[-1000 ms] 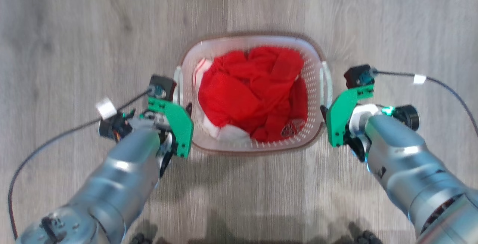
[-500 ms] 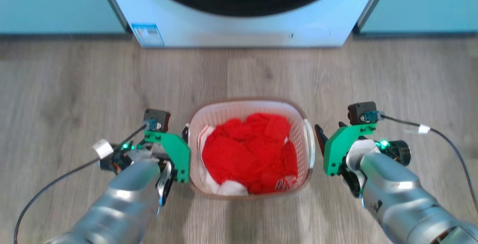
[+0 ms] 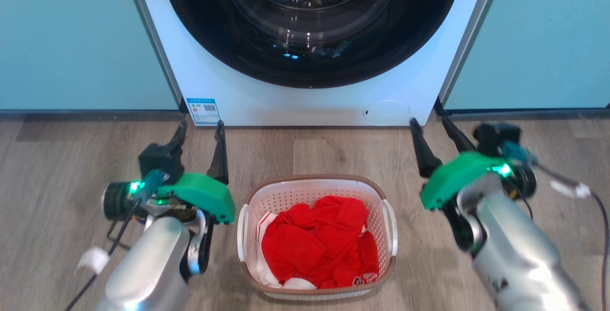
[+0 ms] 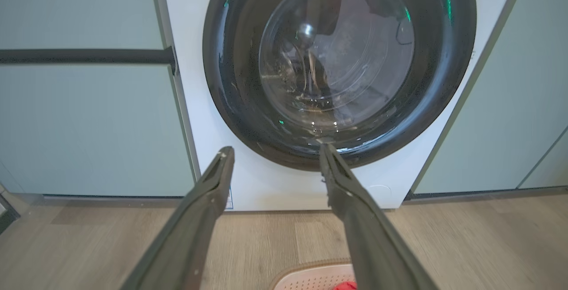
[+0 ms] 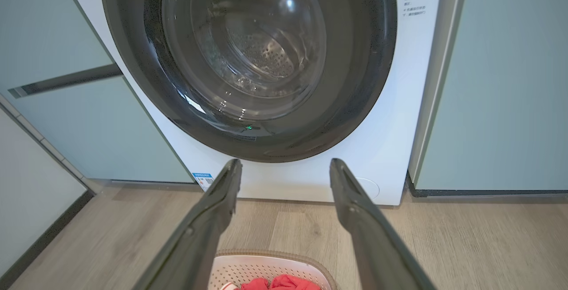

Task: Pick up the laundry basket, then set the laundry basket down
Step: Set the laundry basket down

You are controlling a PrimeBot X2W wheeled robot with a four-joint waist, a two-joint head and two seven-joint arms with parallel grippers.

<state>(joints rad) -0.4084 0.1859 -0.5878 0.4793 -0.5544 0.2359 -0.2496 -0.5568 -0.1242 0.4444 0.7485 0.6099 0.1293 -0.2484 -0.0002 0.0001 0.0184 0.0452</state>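
Since nothing is holding it, the laundry basket [image 3: 312, 178] sits by itself on the wood floor [image 3: 305, 151], in the low middle of the head view and a little way in front of the white washer [image 3: 267, 106]. Inside it is a heap of red clothes [image 3: 314, 249], with some white cloth [image 3: 298, 283] poking out at the near side. The heap lies low in the basket, below the brown rim. A white handle sticks out on the left side [image 3: 241, 232] and one on the right side [image 3: 391, 227]. The left jaws are to the left of the basket and raised well above the floor. Their two dark fingers [image 3: 219, 154] point at the washer and stand wide apart with nothing between them. The right jaws are off to the right of the basket, and their fingers [image 3: 421, 151] are wide apart too, holding nothing. The basket lies between the two arms, touching neither. In the left wrist view, a bit of its rim [image 4: 306, 264] peeps in at the bottom edge. In the right wrist view, the far rim [image 5: 275, 252] and some red show low between the fingers. Past the basket is the washer's big round dark door [image 3: 310, 58], with pale green cupboards [image 3: 71, 44] on both sides.
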